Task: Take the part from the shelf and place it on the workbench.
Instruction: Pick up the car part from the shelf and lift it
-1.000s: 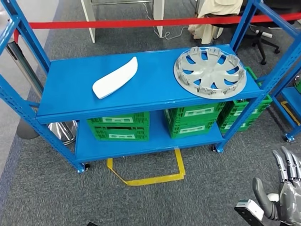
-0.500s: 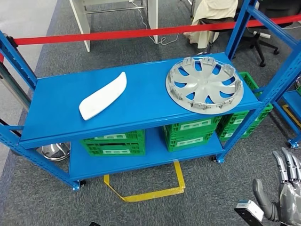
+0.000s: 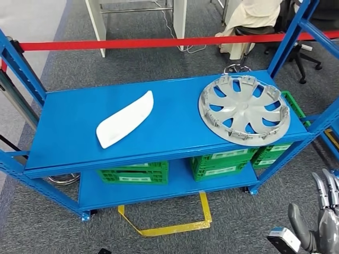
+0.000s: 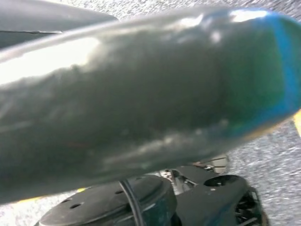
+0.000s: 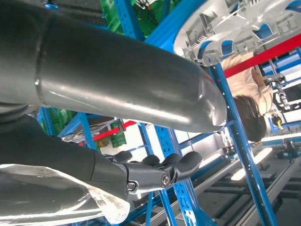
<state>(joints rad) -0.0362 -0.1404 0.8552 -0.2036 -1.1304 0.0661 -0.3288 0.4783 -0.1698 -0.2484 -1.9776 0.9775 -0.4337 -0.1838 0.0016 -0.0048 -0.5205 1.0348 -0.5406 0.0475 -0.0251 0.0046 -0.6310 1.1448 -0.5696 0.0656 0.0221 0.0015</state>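
Note:
A white curved part [image 3: 124,119] lies on the left half of the blue shelf's top board [image 3: 176,114]. A silver wheel cover [image 3: 243,109] lies on the right end, its rim slightly over the front edge; its underside also shows in the right wrist view [image 5: 241,23]. My right hand [image 3: 321,222] hangs low at the front right, well short of the shelf, fingers [image 5: 160,169] slightly bent, holding nothing. The left wrist view shows a blurred dark grey part of my left hand [image 4: 142,94]; how its fingers lie is unclear.
Green crates [image 3: 134,173] [image 3: 224,161] stand on the lower board. A red barrier tape [image 3: 160,42] runs behind the shelf, with a seated person [image 3: 256,13] beyond it. Blue uprights [image 3: 287,45] frame the right end. Yellow floor marking [image 3: 168,228] lies in front.
The whole picture has shifted, so the camera has moved; the shelf now sits lower and further right. The two parts lie as before. My right hand has sunk a little in the picture.

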